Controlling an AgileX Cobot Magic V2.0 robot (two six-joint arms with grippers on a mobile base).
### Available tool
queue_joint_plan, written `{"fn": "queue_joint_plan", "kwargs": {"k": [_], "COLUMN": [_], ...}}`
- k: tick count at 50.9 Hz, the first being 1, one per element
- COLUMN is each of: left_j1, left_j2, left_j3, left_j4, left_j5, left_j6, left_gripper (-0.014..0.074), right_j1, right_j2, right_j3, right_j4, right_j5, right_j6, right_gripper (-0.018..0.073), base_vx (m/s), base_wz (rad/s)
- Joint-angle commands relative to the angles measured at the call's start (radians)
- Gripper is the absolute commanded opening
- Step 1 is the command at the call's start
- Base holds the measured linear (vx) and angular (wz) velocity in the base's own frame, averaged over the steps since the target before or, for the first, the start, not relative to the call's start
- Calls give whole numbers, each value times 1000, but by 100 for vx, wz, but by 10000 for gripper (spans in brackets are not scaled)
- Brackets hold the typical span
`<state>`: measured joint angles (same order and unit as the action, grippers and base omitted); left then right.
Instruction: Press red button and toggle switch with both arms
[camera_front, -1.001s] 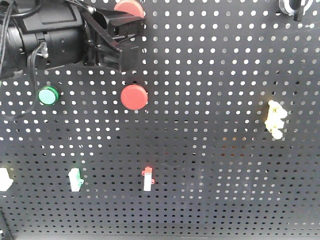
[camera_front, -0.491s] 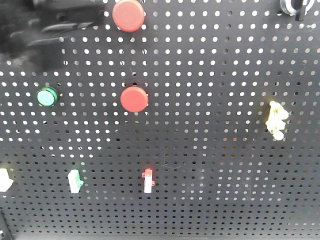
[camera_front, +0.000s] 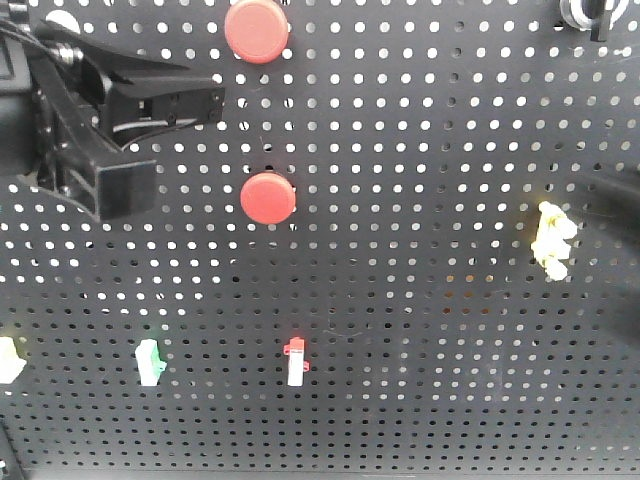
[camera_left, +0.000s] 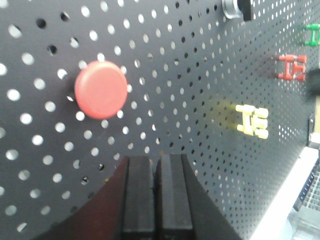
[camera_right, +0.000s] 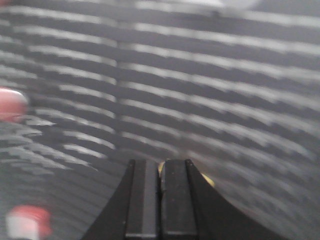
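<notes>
Two red buttons are on the black pegboard, one at the top (camera_front: 257, 30) and one in the middle (camera_front: 268, 197). My left gripper (camera_front: 215, 100) is shut and empty. It points right, left of the buttons and between their heights. In the left wrist view its shut tips (camera_left: 155, 160) sit below and right of a red button (camera_left: 101, 90). The yellow-marked toggle switch (camera_front: 552, 238) is at the right. A dark blur (camera_front: 618, 190) at the right edge is my right arm. My right gripper (camera_right: 161, 162) is shut, with a yellow blur (camera_right: 209, 182) just behind its tips.
A green-marked switch (camera_front: 150, 360) and a red-marked switch (camera_front: 295, 362) are low on the board. A white part (camera_front: 8, 360) sits at the left edge. A silver knob (camera_front: 580, 12) is at the top right. The left arm covers the green button.
The left arm moved left and is now lower and further left than at first, covering the green button. The right arm's dark blur has appeared at the right edge.
</notes>
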<state>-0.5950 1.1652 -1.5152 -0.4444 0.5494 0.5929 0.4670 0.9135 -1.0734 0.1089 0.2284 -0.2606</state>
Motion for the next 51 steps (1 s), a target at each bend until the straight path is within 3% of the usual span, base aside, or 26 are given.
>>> {"fn": "queue_joint_plan", "kwargs": {"k": [1, 18, 31, 51], "left_j1": [4, 4, 4, 4], "left_j2": [-18, -18, -18, -18], "left_j3": [-24, -24, -24, -24], "left_j4": [-20, 33, 35, 34], "left_j5": [-86, -69, -39, -39], "left_j6": [-10, -9, -9, -9], "left_gripper": [1, 1, 1, 1], "right_j1": [18, 11, -114, -201], "right_j2": [47, 167, 169, 168], "right_j3": [-112, -301, -307, -307], "right_j4": [-2, -54, -51, -54], "right_j5": [-117, -88, -77, -72], "right_j6": [-12, 1, 62, 66], "right_gripper": [-3, -3, -3, -3], "base_vx": [0, 0, 0, 0], "base_wz": [0, 0, 0, 0]}}
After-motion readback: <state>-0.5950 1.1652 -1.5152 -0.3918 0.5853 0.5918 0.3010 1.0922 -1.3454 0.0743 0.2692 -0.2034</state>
